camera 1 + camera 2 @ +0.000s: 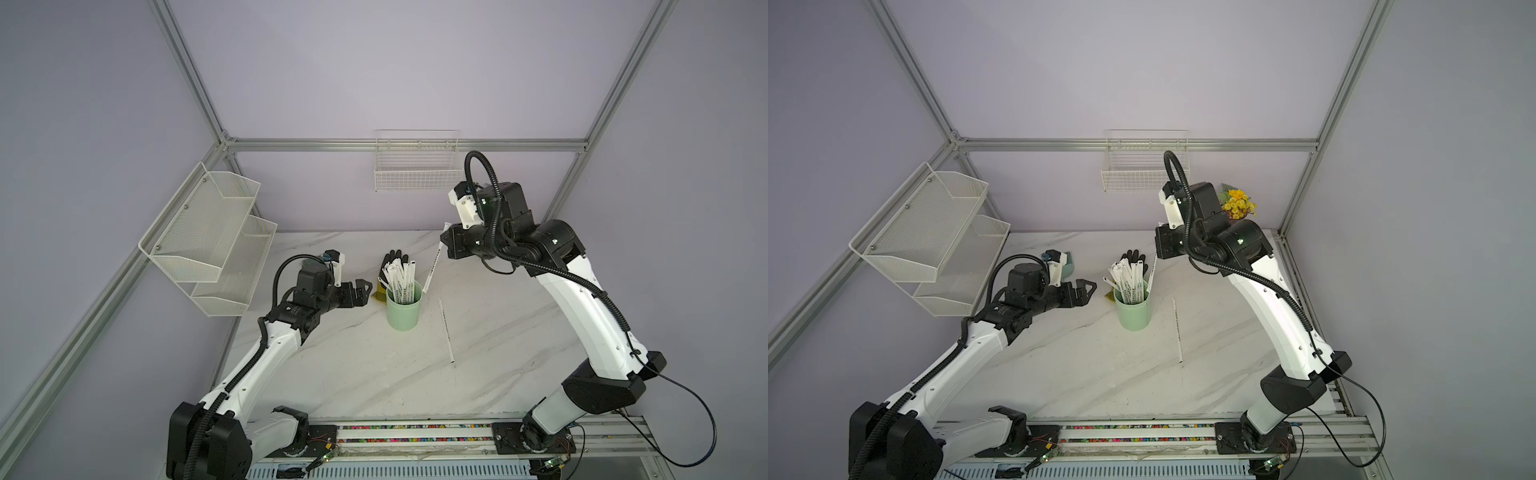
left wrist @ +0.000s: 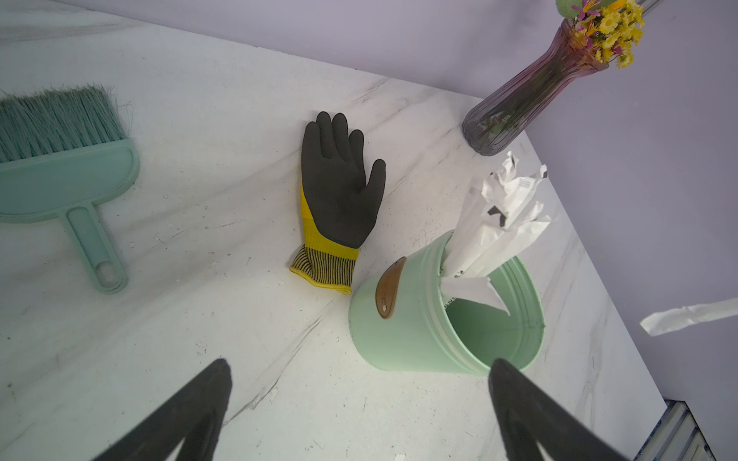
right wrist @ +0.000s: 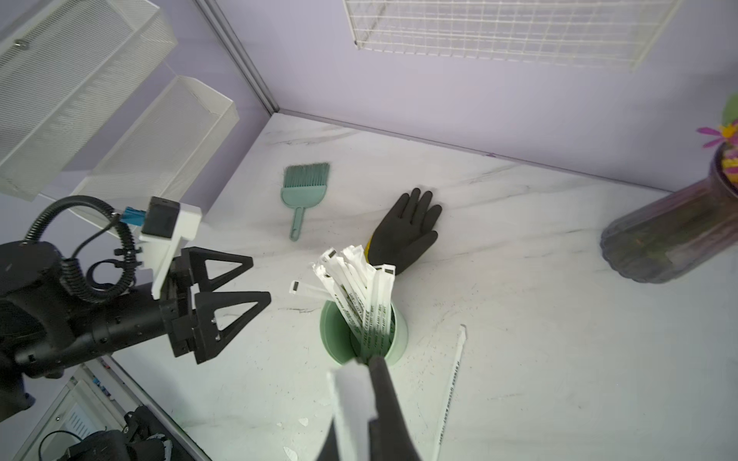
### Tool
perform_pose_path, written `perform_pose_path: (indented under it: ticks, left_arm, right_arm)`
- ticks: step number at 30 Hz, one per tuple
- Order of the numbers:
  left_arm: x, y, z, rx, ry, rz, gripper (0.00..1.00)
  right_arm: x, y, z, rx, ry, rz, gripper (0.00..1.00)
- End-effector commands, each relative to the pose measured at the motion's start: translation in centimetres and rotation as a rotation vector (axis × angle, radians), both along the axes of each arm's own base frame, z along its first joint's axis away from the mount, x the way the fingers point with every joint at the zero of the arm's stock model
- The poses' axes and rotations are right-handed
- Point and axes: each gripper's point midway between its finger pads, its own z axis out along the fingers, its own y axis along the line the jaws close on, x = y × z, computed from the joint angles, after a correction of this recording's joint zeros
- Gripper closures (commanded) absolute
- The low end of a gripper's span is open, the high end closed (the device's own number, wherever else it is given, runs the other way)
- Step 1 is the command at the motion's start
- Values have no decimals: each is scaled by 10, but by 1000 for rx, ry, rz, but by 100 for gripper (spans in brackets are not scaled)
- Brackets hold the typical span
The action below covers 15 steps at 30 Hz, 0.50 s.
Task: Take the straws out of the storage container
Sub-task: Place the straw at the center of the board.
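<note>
Looking along the right pincer [image 3: 361, 371], we see its jaws pressed together on a single white paper-wrapped straw [image 1: 432, 268] with dark print, pinched near its upper end so that it hangs slanting down from the fingers. Below and ahead of this pincer stands the pale mint-green smooth cylindrical cup [image 1: 402, 313], upright on the white marble-patterned tabletop [image 1: 353, 374]. The hanging straw's lower end sits near the cup's rim on the pincer's side, and the left wrist view shows it outside the cup and apart from it. A bundle of white paper-wrapped straws [image 3: 355, 287] stands in the cup, leaning away from the right pincer and fanning out above the rim. One more white wrapped straw [image 1: 446, 332] lies flat on the tabletop below the right pincer, on the cup's far side from the left pincer, apart from the cup. The left pincer [image 1: 363, 291] holds nothing. Its two black triangular fingers [image 2: 215, 379] are spread wide and point at the cup, which stands just ahead of the fingertips, nearer one finger than the other, with a gap between. Beyond the cup from both pincers lies a black and yellow work glove [image 2: 339, 187], flat, its cuff just beside the cup's base.
</note>
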Motion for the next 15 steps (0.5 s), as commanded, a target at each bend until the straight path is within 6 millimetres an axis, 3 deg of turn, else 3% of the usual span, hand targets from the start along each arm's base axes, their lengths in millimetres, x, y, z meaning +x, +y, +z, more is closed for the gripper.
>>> perform_pose_path:
  ticks: [1,7,15]
  left_arm:
    - [2,-4,21,-10,-68,-22,0]
    - [3,-5,20,-10,-63,-26,0]
    - [5,-6,14,-8,-45,-30,0]
  right_arm:
    - [0,-31,-51,-127,160,-74,100]
    - [16,-66,-143,-218,429,-144,100]
    - [23,-79,-236,-324,697,-122,100]
